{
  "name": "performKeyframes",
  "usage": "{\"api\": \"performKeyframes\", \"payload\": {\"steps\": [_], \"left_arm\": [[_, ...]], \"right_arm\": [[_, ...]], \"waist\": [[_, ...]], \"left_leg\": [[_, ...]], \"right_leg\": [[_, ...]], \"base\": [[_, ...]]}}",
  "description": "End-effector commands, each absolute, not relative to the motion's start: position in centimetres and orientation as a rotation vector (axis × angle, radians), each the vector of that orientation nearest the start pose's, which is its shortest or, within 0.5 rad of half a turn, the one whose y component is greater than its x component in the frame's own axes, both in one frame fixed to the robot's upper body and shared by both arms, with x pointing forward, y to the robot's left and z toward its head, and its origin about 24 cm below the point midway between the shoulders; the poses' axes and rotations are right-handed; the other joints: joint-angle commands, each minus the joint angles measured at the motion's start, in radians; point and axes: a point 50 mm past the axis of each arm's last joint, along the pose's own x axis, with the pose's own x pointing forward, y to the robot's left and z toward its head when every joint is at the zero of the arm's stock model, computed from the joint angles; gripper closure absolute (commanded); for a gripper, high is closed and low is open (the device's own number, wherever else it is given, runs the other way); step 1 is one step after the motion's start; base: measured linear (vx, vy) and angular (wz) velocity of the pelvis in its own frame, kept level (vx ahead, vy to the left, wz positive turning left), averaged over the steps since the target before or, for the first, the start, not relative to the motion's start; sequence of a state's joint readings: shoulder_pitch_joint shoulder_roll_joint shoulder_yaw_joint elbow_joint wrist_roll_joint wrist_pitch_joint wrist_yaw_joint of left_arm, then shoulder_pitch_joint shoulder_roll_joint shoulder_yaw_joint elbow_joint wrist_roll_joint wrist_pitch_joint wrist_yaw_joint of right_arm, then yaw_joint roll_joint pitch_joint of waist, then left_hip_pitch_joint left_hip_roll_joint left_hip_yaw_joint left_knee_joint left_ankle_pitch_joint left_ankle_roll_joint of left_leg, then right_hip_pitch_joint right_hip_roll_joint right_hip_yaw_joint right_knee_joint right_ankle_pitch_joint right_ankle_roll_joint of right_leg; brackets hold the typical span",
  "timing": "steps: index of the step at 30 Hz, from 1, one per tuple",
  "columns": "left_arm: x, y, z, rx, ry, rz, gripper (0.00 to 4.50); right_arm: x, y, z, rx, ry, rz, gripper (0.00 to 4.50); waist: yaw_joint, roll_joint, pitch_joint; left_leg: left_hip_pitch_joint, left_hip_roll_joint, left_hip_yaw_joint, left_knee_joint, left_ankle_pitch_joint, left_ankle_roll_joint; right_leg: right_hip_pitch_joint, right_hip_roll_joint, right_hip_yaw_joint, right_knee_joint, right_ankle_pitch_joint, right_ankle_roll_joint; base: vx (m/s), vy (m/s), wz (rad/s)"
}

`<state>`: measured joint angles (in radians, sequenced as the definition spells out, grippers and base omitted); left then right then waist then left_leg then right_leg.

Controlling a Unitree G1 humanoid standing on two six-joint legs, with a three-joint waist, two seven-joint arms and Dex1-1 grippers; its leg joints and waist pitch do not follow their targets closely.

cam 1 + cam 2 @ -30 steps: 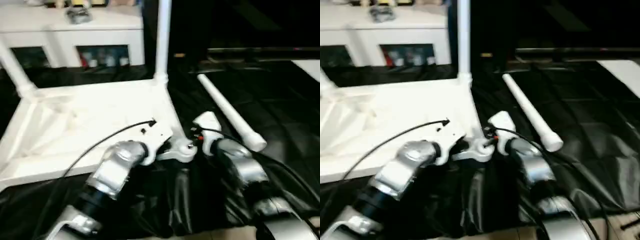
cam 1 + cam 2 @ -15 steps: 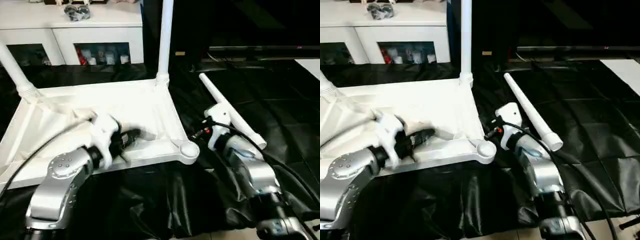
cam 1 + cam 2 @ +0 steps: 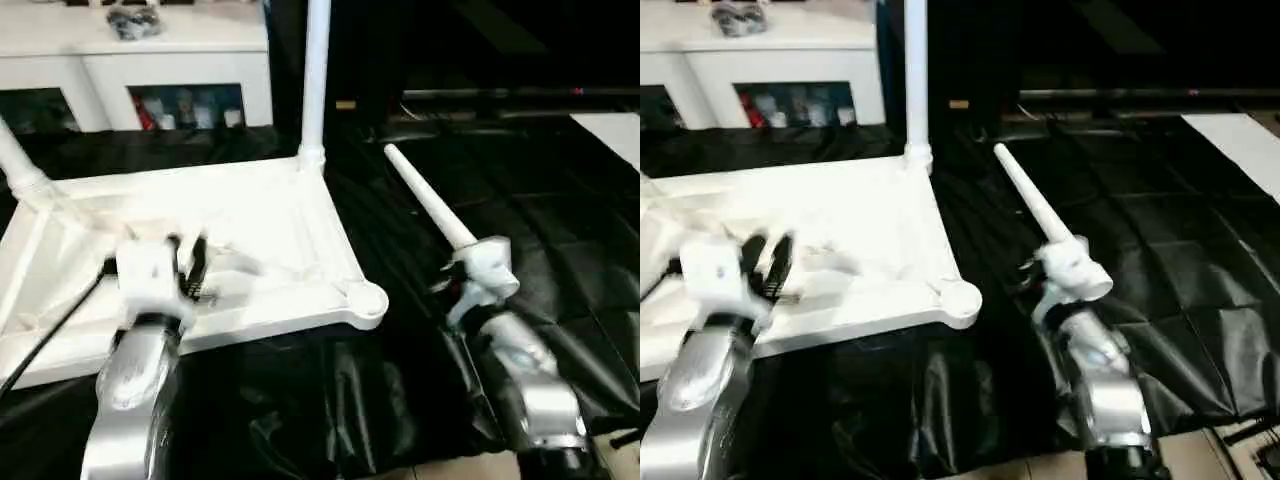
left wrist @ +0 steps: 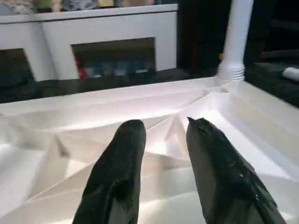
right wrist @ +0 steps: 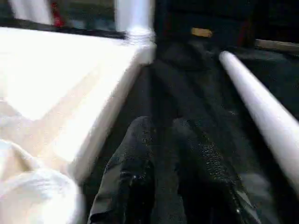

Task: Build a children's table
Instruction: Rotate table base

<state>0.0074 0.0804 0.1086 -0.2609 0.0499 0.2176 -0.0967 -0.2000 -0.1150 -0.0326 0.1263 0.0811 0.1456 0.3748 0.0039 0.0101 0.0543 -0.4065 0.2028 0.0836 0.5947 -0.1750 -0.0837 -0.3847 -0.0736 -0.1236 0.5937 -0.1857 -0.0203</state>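
A black sheet (image 3: 560,190) covers the floor, and on it the upturned white children's table (image 3: 250,230) lies at left with a loose white leg (image 3: 430,200) just beside it at right.

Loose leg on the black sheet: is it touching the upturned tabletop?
Apart. In the left eye view the loose leg lies on the black sheet, with a dark strip of sheet between it and the tabletop.

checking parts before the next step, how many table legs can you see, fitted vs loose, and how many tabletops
tabletop: 1
fitted legs, standing in corner sockets: 2, the far right leg and the far left leg
loose leg lying on the black sheet: 1
total: 4 parts
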Motion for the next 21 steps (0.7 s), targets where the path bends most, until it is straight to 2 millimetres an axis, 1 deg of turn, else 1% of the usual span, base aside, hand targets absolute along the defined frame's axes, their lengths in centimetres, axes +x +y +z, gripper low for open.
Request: {"api": "performKeyframes", "payload": {"steps": [1, 2, 3, 4, 5, 6, 7, 8, 9, 10, 11, 12, 13, 14, 15, 16, 17, 18, 19, 20, 21], "left_arm": [[25.3, 18.3, 8.0, 0.187, -0.019, 0.024, 2.76], [25.4, 18.2, 8.0, 0.188, -0.024, 0.019, 2.76], [25.6, 18.1, 8.1, 0.181, -0.032, 0.022, 2.76], [25.7, 18.0, 8.2, 0.174, -0.04, 0.024, 2.76], [25.8, 17.9, 8.2, 0.132, -0.031, 0.016, 2.76], [26.0, 17.8, 8.3, 0.118, -0.034, 0.01, 2.76], [26.1, 17.7, 8.4, 0.112, -0.039, 0.004, 2.76], [26.2, 17.6, 8.6, 0.103, -0.057, -0.002, 2.76], [26.2, 17.6, 8.5, 0.102, -0.042, 0.0, 2.76], [26.3, 17.6, 8.5, 0.112, -0.035, -0.001, 2.76], [26.3, 17.6, 8.5, 0.116, -0.033, -0.002, 2.76], [26.3, 17.7, 8.4, 0.127, -0.023, -0.001, 2.76], [26.3, 17.7, 8.5, 0.124, -0.031, -0.007, 2.76], [26.3, 17.6, 8.4, 0.115, -0.035, -0.016, 2.76], [26.2, 17.6, 8.4, 0.114, -0.033, -0.028, 2.76], [26.2, 17.5, 8.3, 0.127, -0.029, -0.034, 2.76], [26.1, 17.4, 8.2, 0.124, -0.022, -0.046, 2.76], [26.1, 17.4, 8.2, 0.124, -0.022, -0.046, 2.76], [26.1, 17.3, 8.3, 0.12, -0.018, -0.046, 2.76], [26.0, 17.3, 8.3, 0.122, -0.018, -0.043, 2.76], [25.9, 17.1, 8.6, 0.128, -0.023, -0.048, 2.76]], "right_arm": [[29.6, -14.4, 5.9, -0.008, 0.049, 0.378, 3.7], [29.6, -14.2, 5.9, 0.001, 0.051, 0.377, 3.7], [29.5, -14.2, 5.8, 0.002, 0.051, 0.377, 3.7], [29.5, -14.1, 5.8, 0.002, 0.051, 0.377, 3.7], [29.5, -14.1, 5.7, 0.031, 0.064, 0.379, 3.7], [29.5, -14.0, 5.5, 0.044, 0.078, 0.391, 3.7], [29.4, -13.9, 5.4, 0.052, 0.088, 0.401, 3.7], [29.3, -13.8, 5.2, 0.059, 0.103, 0.414, 3.7], [29.2, -13.7, 5.0, 0.061, 0.115, 0.417, 3.7], [29.2, -13.7, 4.9, 0.055, 0.121, 0.415, 3.7], [29.1, -13.7, 4.9, 0.053, 0.122, 0.414, 3.7], [29.1, -13.5, 4.8, 0.053, 0.123, 0.427, 3.7], [29.0, -13.4, 4.7, 0.053, 0.122, 0.439, 3.7], [28.9, -13.2, 4.6, 0.056, 0.121, 0.448, 3.7], [28.9, -13.1, 4.4, 0.057, 0.125, 0.449, 3.7], [28.8, -13.1, 4.2, 0.053, 0.129, 0.445, 3.7], [28.8, -13.1, 4.0, 0.048, 0.133, 0.44, 3.7], [28.8, -13.1, 4.0, 0.048, 0.133, 0.44, 3.7], [28.7, -13.0, 3.9, 0.047, 0.137, 0.437, 3.7], [28.7, -13.0, 3.8, 0.05, 0.142, 0.432, 3.7], [28.6, -12.9, 3.8, 0.072, 0.152, 0.442, 3.7]], "waist": [[-0.03, 0.044, -0.052], [-0.03, 0.047, -0.05], [-0.026, 0.037, -0.051], [-0.013, 0.024, -0.041], [-0.012, 0.006, -0.047], [-0.007, -0.02, -0.037], [0.033, -0.067, -0.046], [0.048, -0.074, -0.042], [0.065, -0.074, -0.025], [0.086, -0.072, -0.042], [0.088, -0.067, -0.043], [0.095, -0.039, -0.059], [0.076, -0.038, -0.063], [0.083, -0.026, -0.069], [0.084, -0.029, -0.064], [0.097, -0.032, -0.051], [0.11, -0.044, -0.034], [0.117, -0.043, -0.036], [0.122, -0.036, -0.04], [0.123, -0.03, -0.044], [0.112, -0.012, -0.055]], "left_leg": [[0.036, 0.103, -0.143, -0.153, -0.392, 0.186], [0.039, 0.1, -0.163, -0.157, -0.395, 0.216], [0.04, 0.077, -0.183, -0.157, -0.382, 0.244], [0.011, 0.039, -0.184, -0.166, -0.396, 0.224], [0.048, 0.056, -0.125, -0.128, -0.394, 0.17], [0.035, -0.007, -0.085, -0.074, -0.386, 0.147], [0.054, -0.123, 0.064, 0.197, -0.303, 0.115], [0.017, -0.108, 0.068, 0.202, -0.27, 0.139], [-0.014, -0.09, 0.051, 0.167, -0.195, 0.13], [0.012, -0.084, 0.043, 0.088, -0.193, 0.145], [0.023, -0.076, 0.034, 0.057, -0.177, 0.167], [0.07, -0.022, 0.012, -0.001, -0.103, 0.2], [0.065, 0.044, -0.025, -0.026, -0.063, 0.251], [0.084, 0.085, -0.038, -0.035, -0.064, 0.274], [0.091, 0.11, -0.033, -0.032, -0.073, 0.283], [0.069, 0.033, 0.019, -0.015, -0.132, 0.212], [0.06, -0.05, 0.058, 0.011, -0.149, 0.161], [0.064, -0.057, 0.064, 0.008, -0.14, 0.151], [0.058, -0.047, 0.057, -0.012, -0.128, 0.152], [0.063, -0.023, 0.045, -0.023, -0.126, 0.156], [0.081, 0.059, 0.008, -0.049, -0.137, 0.186]], "right_leg": [[0.027, 0.015, -0.009, 0.043, -0.136, -0.252], [0.024, 0.016, -0.006, 0.062, -0.174, -0.264], [0.016, 0.015, 0.013, 0.076, -0.198, -0.302], [0.029, 0.006, 0.028, 0.067, -0.214, -0.35], [0.006, -0.012, 0.062, 0.016, -0.246, -0.365], [0.012, -0.029, 0.072, -0.047, -0.305, -0.394], [-0.008, -0.062, 0.091, -0.159, -0.572, -0.348], [0.027, -0.061, 0.119, -0.139, -0.638, -0.304], [0.061, -0.099, 0.144, -0.119, -0.646, -0.161], [0.081, -0.1, 0.184, -0.112, -0.564, 0.021], [0.088, -0.102, 0.186, -0.114, -0.516, 0.08], [0.066, -0.068, 0.153, -0.107, -0.346, 0.139], [0.063, -0.052, 0.111, -0.078, -0.181, 0.175], [0.051, -0.071, 0.106, -0.075, -0.159, 0.165], [0.032, -0.108, 0.12, -0.063, -0.146, 0.103], [0.05, -0.11, 0.127, -0.099, -0.271, 0.095], [0.059, -0.074, 0.116, -0.143, -0.513, 0.209], [0.057, -0.06, 0.112, -0.153, -0.581, 0.258], [0.066, -0.028, 0.09, -0.157, -0.532, 0.327], [0.065, -0.022, 0.074, -0.157, -0.472, 0.337], [0.065, -0.036, 0.051, -0.139, -0.338, 0.301]], "base": [[0.015, -0.095, 0.57], [-0.017, -0.145, 0.51], [-0.018, -0.257, 0.85], [-0.006, -0.203, 0.63], [0.016, -0.24, 0.6], [0.017, -0.128, 0.26], [-0.049, -0.246, 0.4], [-0.037, -0.213, 0.06], [-0.037, -0.213, 0.06], [0.018, -0.189, 0.07], [-0.035, -0.185, 0.31], [-0.035, -0.185, 0.31], [-0.039, -0.154, 0.14], [-0.022, -0.104, 0.07], [-0.022, -0.104, 0.07], [-0.013, -0.089, 0.19], [-0.016, -0.085, 0.12], [-0.016, -0.085, 0.12], [0.0, 0.0, 0.0], [0.0, 0.0, 0.0], [0.0, 0.0, 0.0]]}}
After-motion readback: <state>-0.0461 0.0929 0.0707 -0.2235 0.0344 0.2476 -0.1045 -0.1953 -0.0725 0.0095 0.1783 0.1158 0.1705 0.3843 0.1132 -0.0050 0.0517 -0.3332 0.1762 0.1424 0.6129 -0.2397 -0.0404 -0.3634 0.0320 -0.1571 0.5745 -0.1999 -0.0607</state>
